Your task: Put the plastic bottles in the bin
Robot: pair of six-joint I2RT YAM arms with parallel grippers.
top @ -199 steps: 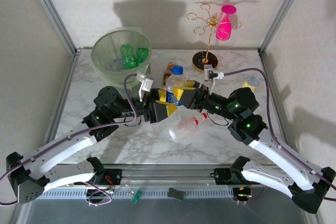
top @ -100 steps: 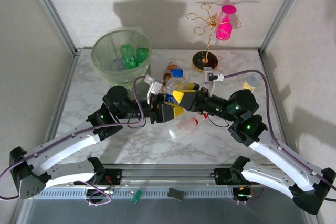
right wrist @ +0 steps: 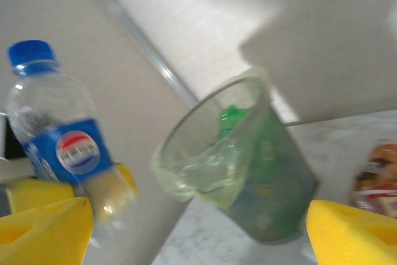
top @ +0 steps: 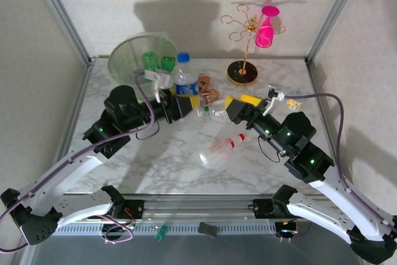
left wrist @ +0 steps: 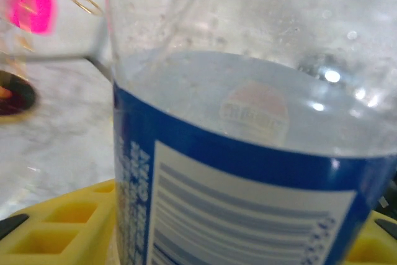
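Between the left fingers (left wrist: pixel 59 228), the bottle (top: pixel 182 80) stands near the bin (top: pixel 121 61).

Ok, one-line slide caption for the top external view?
Left pincer holds the blue-capped bottle next to the bin; right pincer open, empty.

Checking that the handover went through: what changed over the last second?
The left claw took the blue-capped bottle from the right claw and carried it toward the bin. The right claw let go and drew back rightward. The red-capped bottle and the green bottles in the bin stayed put.
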